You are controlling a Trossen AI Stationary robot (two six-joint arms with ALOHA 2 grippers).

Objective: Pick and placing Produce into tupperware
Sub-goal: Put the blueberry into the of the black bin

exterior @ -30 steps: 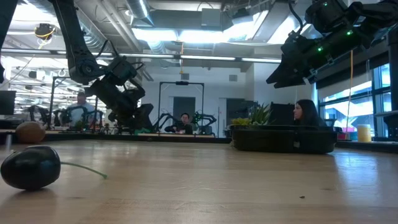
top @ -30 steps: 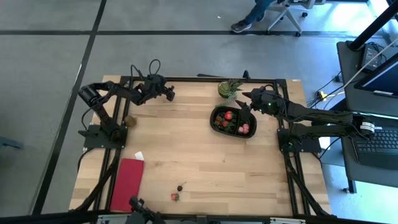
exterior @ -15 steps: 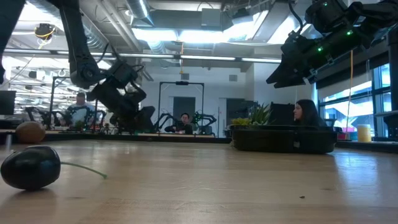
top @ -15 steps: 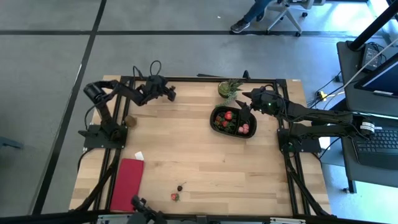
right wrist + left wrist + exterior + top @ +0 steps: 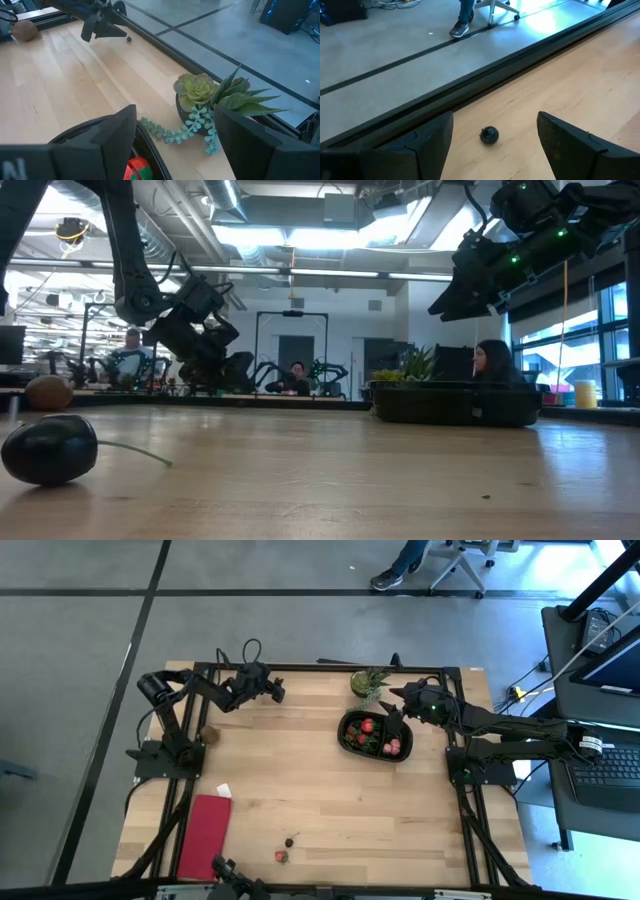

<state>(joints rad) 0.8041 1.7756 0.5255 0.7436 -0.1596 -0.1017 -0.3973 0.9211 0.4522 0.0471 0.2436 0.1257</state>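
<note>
1. Left hand [image 5: 275,692] has shifted slightly to the right over the last second; its fingers are spread apart and carry nothing. In the left wrist view a small dark berry [image 5: 489,134] lies on the wood between the two fingers [image 5: 427,142], just beside the far frame rail.
2. Judgement: the left hand is lining up on this berry; descent and closure are not yet done.
3. Tupperware [image 5: 345,735] sits at the far right of the tabletop and already holds several red and pink produce pieces [image 5: 367,726].
4. Right hand [image 5: 393,712] hangs above the tupperware, unchanged in position, fingers apart and holding nothing. The potted plant [image 5: 369,682] stands just beyond it.
5. Remaining produce: a dark piece [image 5: 289,841] and a red piece [image 5: 281,856] lie near the front edge, well apart from the tupperware; a brown round item [image 5: 209,734] rests near the left arm base.
6. Red cloth [image 5: 203,835] lies at the front left.
</note>
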